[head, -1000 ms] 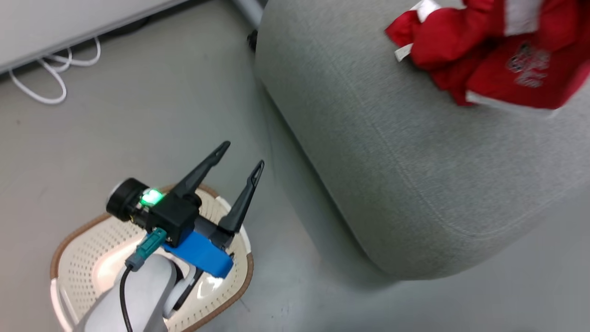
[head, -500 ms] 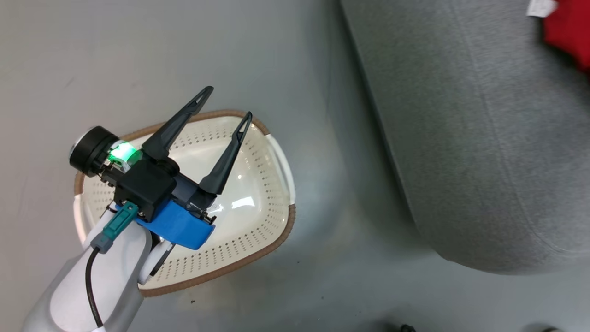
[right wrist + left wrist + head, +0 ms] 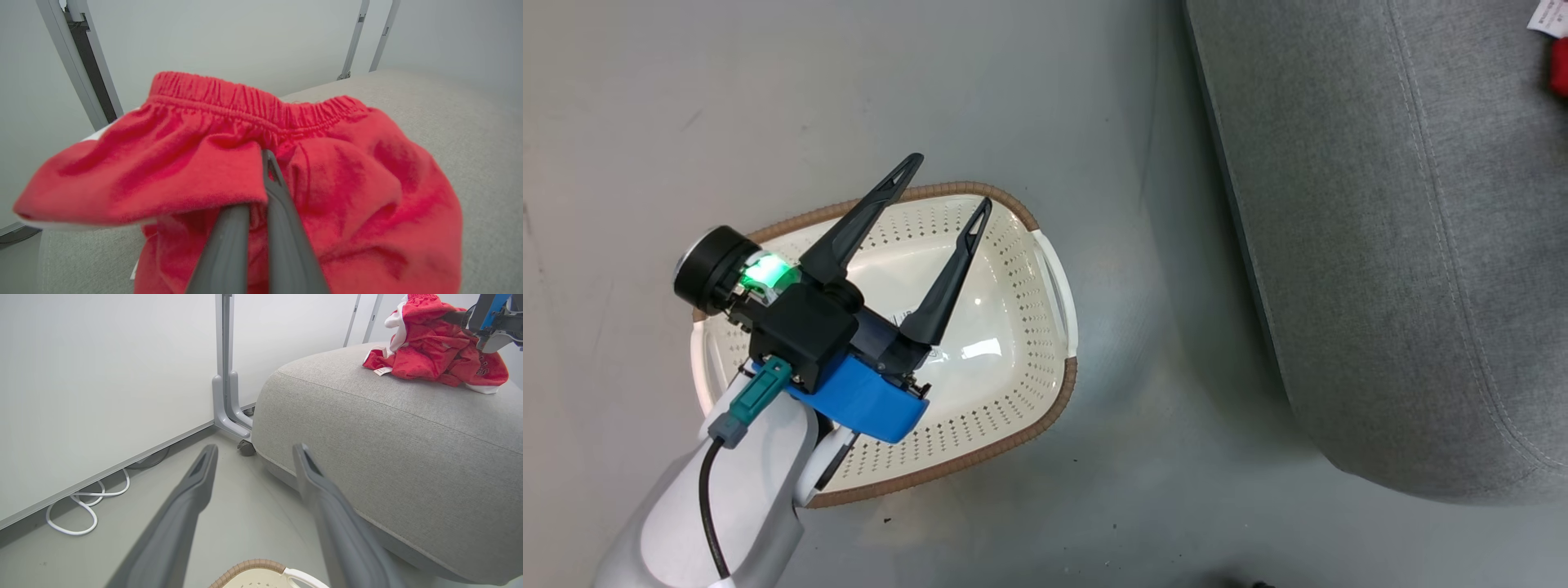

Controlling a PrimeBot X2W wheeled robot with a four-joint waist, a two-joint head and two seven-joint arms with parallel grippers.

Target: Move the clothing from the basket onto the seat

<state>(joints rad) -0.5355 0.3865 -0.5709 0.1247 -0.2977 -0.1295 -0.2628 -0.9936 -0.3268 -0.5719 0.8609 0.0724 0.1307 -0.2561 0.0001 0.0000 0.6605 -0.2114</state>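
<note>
On the seat at two o'clock, closed right fingers hold the clothing; the basket looks empty under spread left fingers.

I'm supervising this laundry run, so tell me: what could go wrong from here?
1. The right gripper is shut on the clothing; withdrawing without opening could drag it off the seat.
2. The open left gripper hangs above the basket; lowering could strike its rim.

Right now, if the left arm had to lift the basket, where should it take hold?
Probably the white handle at the basket end facing the seat, from above: it's a thin bar standing off the rim, so the fingers of the open left gripper can straddle it.
</note>
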